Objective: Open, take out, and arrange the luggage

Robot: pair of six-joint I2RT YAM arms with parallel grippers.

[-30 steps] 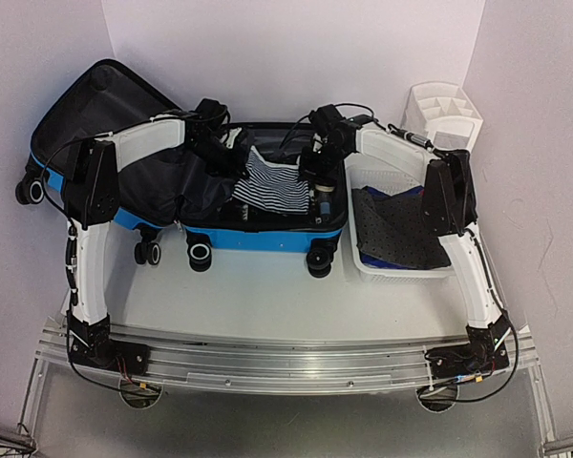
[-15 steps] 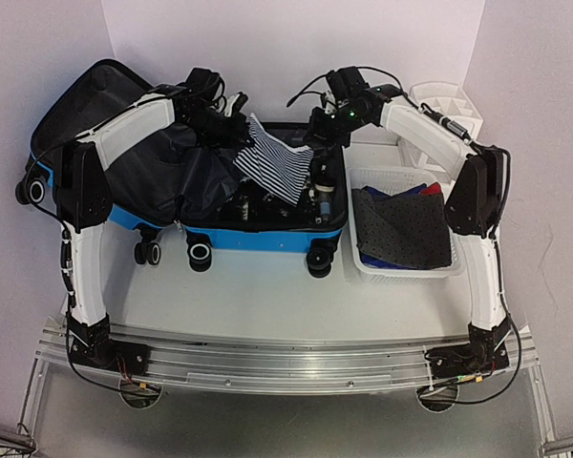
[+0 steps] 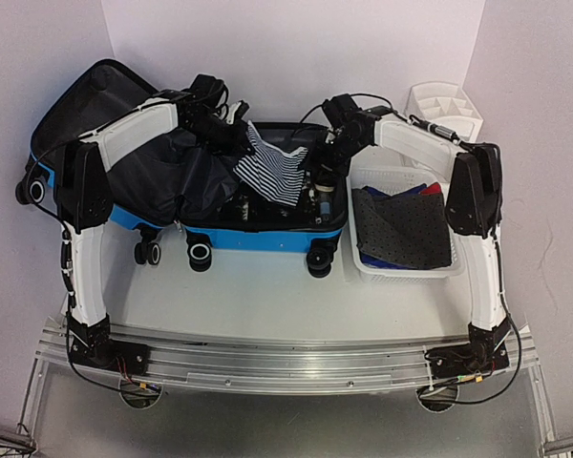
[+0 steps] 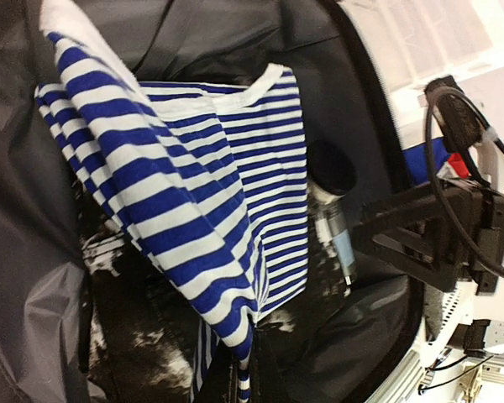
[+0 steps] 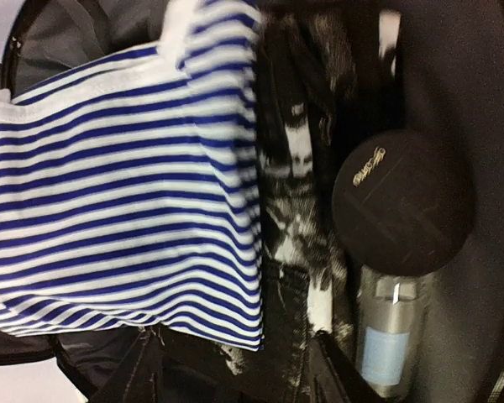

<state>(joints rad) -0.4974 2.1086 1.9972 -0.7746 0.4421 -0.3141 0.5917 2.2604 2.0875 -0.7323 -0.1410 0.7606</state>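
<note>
The blue suitcase (image 3: 267, 237) lies open on the table, its dark lid (image 3: 86, 110) leaning back at the left. My left gripper (image 3: 239, 134) is shut on a corner of a blue-and-white striped shirt (image 3: 272, 172) and holds it above the open shell. In the left wrist view the shirt (image 4: 176, 176) hangs from the pinch at my left gripper (image 4: 245, 369). My right gripper (image 3: 325, 167) is open and empty over the shell's right end. In the right wrist view its fingers (image 5: 143, 374) stand apart below the shirt's edge (image 5: 126, 185).
In the shell lie a black-and-white patterned garment (image 5: 298, 168), a black round case (image 5: 403, 201) and a grey bottle (image 5: 386, 336). A white mesh basket (image 3: 363, 267) holding a grey dotted cloth (image 3: 401, 229) stands on the right. A white organizer (image 3: 444, 110) stands behind it.
Both grippers lifted the striped shirt out of the shell. The right gripper has since dropped lower and no longer holds it. The shirt now hangs from the left gripper alone.
</note>
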